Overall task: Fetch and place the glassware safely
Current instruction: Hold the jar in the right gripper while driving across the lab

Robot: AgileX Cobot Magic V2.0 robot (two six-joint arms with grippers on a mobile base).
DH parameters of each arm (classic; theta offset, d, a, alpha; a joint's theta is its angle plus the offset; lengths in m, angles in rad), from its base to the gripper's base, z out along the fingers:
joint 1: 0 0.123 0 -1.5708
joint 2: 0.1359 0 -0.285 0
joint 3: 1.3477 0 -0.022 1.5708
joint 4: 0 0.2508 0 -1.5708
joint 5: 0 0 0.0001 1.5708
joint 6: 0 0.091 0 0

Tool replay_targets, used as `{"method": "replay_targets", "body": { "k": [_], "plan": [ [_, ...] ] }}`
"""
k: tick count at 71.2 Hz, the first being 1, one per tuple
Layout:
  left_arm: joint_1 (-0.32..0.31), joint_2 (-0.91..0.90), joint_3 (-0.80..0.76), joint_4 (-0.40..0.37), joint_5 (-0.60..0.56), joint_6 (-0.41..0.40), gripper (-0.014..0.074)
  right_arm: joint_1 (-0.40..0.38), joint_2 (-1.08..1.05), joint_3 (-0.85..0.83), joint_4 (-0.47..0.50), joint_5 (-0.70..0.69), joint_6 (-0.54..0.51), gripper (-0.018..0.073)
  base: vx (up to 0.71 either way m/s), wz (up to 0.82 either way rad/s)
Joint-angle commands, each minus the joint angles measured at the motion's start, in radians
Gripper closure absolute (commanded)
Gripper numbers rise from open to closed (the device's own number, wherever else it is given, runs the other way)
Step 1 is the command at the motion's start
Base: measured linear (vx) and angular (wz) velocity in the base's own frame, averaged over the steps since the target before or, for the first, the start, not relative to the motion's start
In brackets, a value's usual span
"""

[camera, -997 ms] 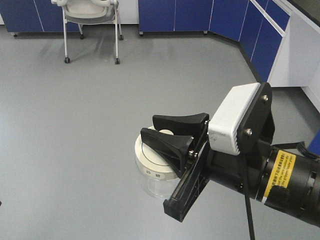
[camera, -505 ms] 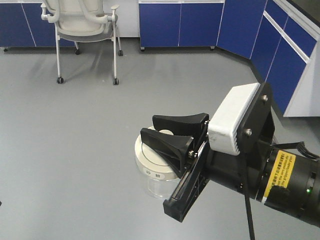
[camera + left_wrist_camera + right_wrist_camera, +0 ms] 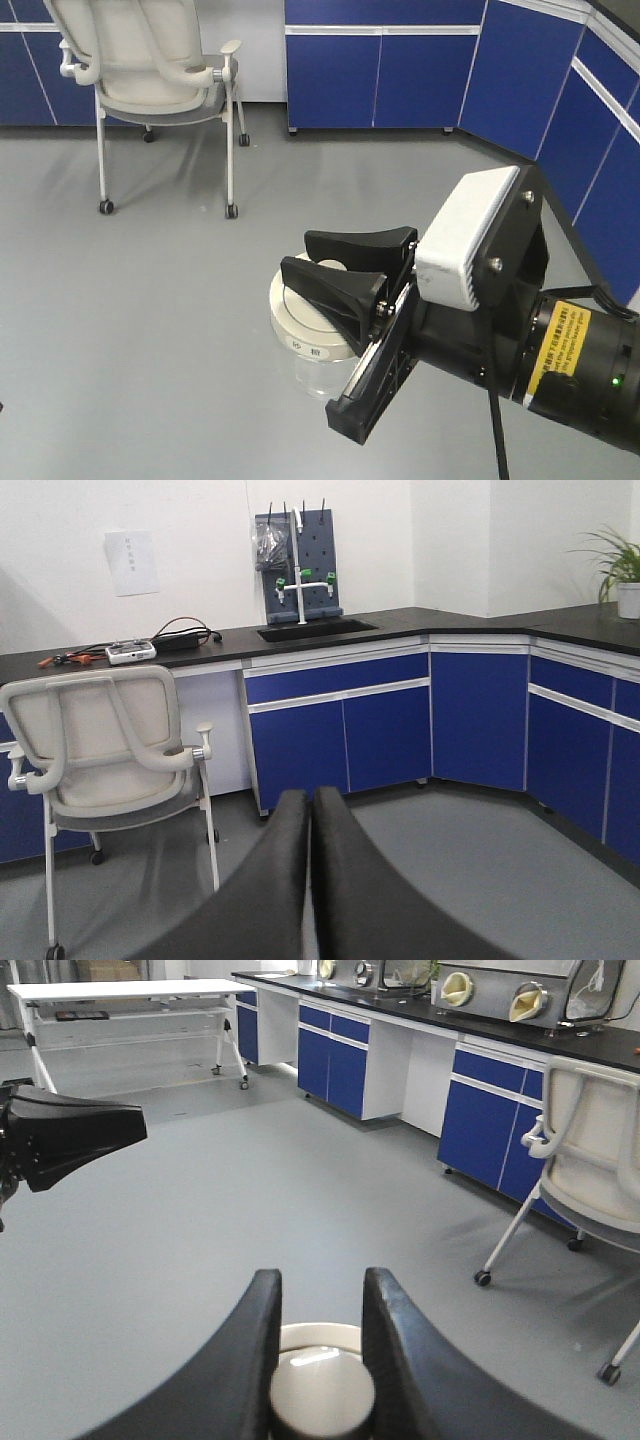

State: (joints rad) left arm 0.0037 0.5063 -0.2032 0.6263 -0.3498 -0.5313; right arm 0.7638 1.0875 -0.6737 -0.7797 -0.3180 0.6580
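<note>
Facing the grey floor (image 3: 150, 320), blue cabinets (image 3: 380, 75) and a chair (image 3: 150, 70) standing well clear, the robot is seemingly carrying. Its right pincer (image 3: 298, 252) is clenching the lid knob of the jar (image 3: 295, 322), which is hanging above the floor. The left pincer (image 3: 310, 798) is clenched, empty. Next comes reaching a worktop (image 3: 450, 620) and setting the jar down level.
</note>
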Motion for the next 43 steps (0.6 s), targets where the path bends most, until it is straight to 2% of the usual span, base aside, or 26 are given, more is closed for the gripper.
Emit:
{"method": "replay_targets", "body": {
  "k": [1,43],
  "plan": [
    [0.0,0.003,-0.027,-0.019,-0.056,-0.01,0.0595,-0.001,-0.021,-0.035,0.016,-0.078,-0.007,0.056,0.59,0.03],
    [0.0,0.003,-0.027,-0.019,-0.056,-0.01,0.0595,-0.001,-0.021,-0.035,0.016,-0.077,-0.007,0.056,0.57,-0.01]
  ]
}}
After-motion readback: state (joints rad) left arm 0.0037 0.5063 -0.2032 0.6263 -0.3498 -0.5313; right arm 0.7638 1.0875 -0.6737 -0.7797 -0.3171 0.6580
